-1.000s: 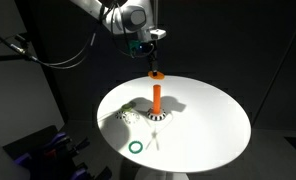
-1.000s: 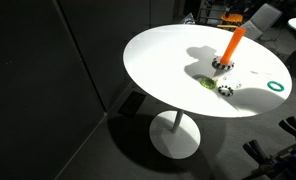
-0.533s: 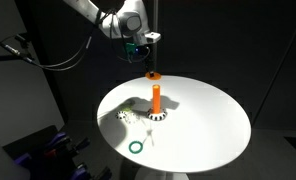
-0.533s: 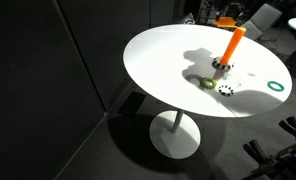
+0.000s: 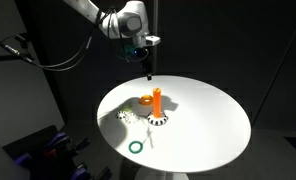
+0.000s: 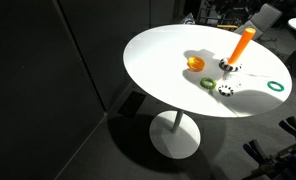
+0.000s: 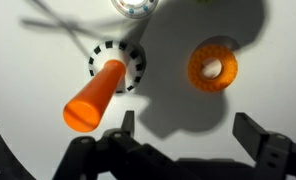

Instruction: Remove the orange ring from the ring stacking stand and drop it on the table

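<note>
Partly cropped, the pincer point(image 7: 188, 130) seems spread wide.

Wrist view: bottom edge cutting off gripper point(image 7: 185, 128), only fingers point(image 7: 252, 135) showing. Top edge cropping patterned disc point(image 7: 136, 6). Stand point(image 7: 93, 95) peg leaning over, covering part of its own base. Exterior view: arm point(image 5: 88, 12) running out past top edge. Small pieces point(image 5: 125, 118) near stand appearing small but clear enough to identify.
</note>
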Controlling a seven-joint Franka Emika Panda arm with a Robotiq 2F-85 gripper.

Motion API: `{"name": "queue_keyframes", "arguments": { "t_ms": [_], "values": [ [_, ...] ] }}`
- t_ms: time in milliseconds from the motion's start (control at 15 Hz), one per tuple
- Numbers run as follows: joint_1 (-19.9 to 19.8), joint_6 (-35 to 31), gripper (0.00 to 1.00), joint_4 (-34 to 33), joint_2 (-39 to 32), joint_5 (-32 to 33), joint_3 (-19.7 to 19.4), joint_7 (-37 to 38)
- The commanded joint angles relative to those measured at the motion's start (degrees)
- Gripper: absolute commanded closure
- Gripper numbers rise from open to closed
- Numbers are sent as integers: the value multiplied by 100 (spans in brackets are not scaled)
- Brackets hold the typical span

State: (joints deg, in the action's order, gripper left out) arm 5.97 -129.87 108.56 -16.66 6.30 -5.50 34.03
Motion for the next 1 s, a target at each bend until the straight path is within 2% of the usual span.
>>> {"name": "queue_keyframes", "arguments": {
  "t_ms": [0,933],
  "values": [
    [-105,685,0,-117,101,-47,69,-265],
    [-510,1965,0,31,915,-284,165,-2301]
  ]
}}
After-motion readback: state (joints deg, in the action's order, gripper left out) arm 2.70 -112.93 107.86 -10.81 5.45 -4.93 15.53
